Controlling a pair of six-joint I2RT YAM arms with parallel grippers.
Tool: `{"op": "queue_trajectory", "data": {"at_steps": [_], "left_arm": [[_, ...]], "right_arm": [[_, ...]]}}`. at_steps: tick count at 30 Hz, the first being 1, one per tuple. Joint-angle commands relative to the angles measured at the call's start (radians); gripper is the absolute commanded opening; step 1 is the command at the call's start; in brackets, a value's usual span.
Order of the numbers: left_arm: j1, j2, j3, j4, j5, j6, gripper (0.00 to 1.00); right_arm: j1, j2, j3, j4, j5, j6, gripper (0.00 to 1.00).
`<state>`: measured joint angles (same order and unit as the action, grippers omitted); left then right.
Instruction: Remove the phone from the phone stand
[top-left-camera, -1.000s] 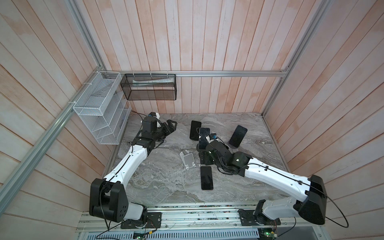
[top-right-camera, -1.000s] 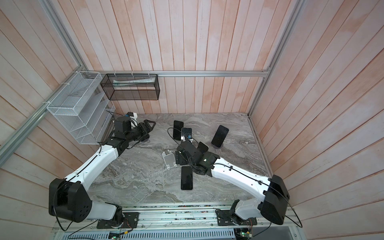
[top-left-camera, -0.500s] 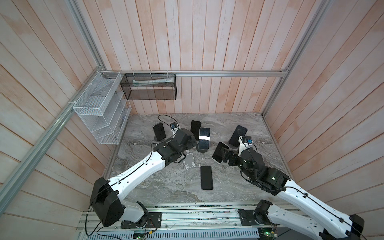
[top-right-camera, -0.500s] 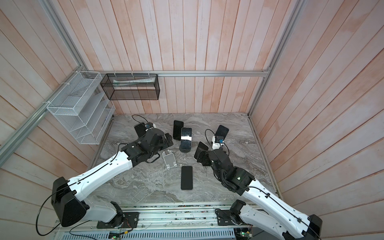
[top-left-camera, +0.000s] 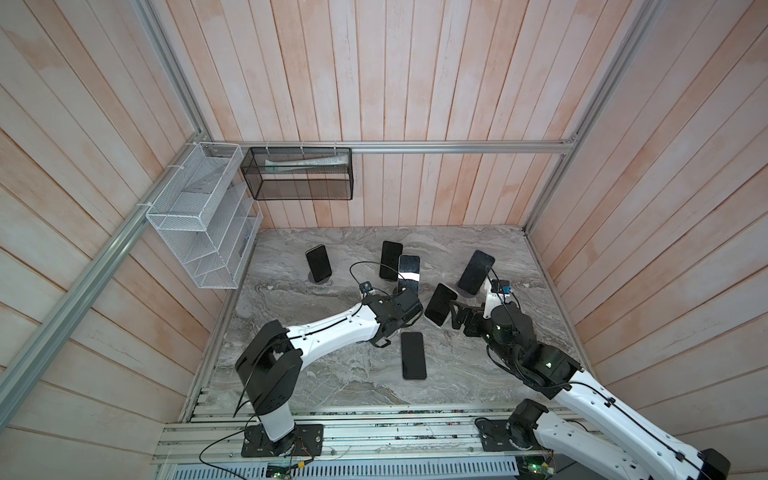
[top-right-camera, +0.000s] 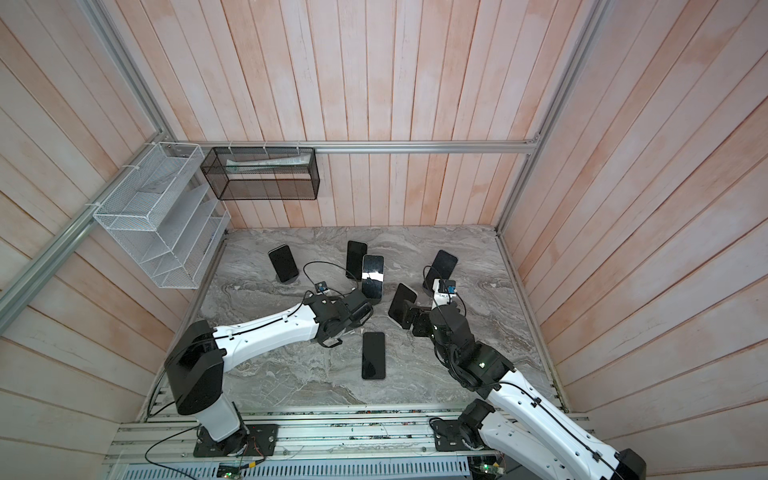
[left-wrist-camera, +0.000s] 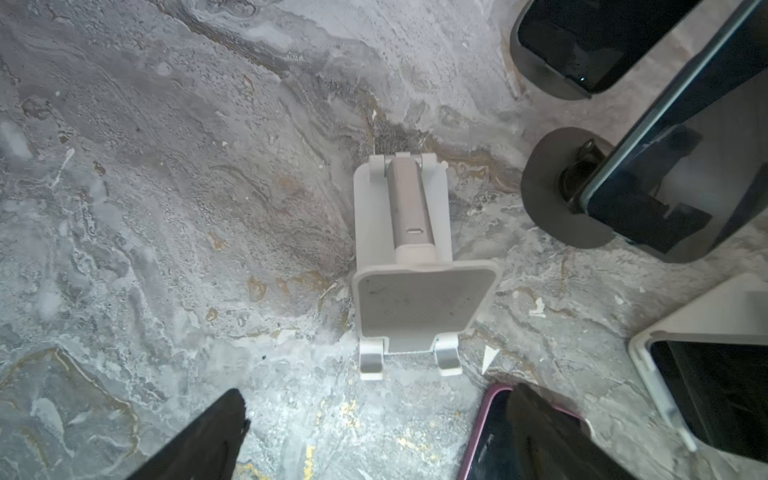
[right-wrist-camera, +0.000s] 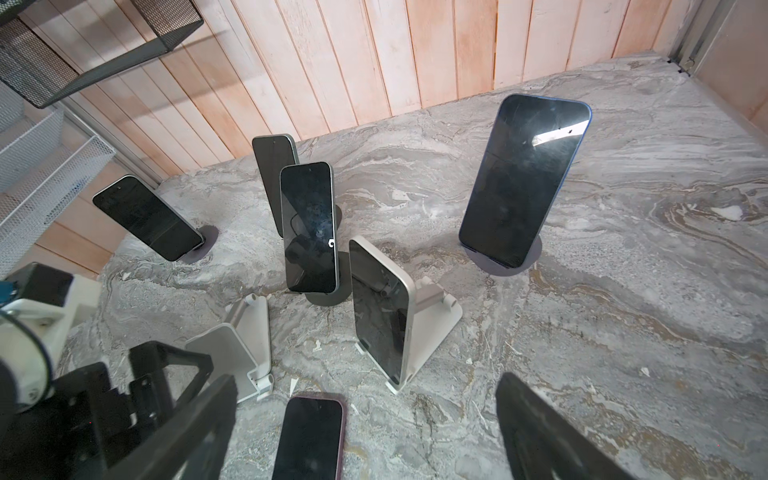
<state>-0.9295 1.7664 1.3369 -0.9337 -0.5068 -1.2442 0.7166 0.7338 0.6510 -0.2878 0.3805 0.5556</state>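
Under your left gripper (left-wrist-camera: 374, 436) sits the bare stand (left-wrist-camera: 401, 266); the phone (top-left-camera: 413, 355) lies flat on the table (top-left-camera: 332, 386) just beside it. Both grippers gape wide and empty, the right gripper (right-wrist-camera: 365, 432) seemingly hovering near another docked phone (right-wrist-camera: 380, 316).

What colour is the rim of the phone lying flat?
Pinkish purple, around a black screen; the flat phone shows it best in the right wrist view.

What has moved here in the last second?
The left gripper swung from the back-left corner to the middle, above the empty white stand. The right gripper pulled back from the middle toward the right. Both are open, holding nothing. The flat phone stayed put.
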Motion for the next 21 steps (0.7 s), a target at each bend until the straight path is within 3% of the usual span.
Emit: {"op": "queue_trajectory", "data": {"at_steps": [1, 15, 21], "left_arm": [[0.006, 0.049, 0.07, -0.064, -0.046, -0.044, 1.0], [0.036, 0.127, 0.03, 0.119, -0.057, 0.085, 1.0], [0.072, 0.141, -0.011, 0.233, -0.04, 0.166, 0.95]], "right_arm": [[-0.014, -0.035, -0.014, 0.003, -0.017, -0.002, 0.98], [-0.038, -0.013, -0.023, 0.019, -0.067, -0.017, 0.98], [-0.045, 0.008, -0.031, 0.06, -0.101, -0.031, 0.98]]}}
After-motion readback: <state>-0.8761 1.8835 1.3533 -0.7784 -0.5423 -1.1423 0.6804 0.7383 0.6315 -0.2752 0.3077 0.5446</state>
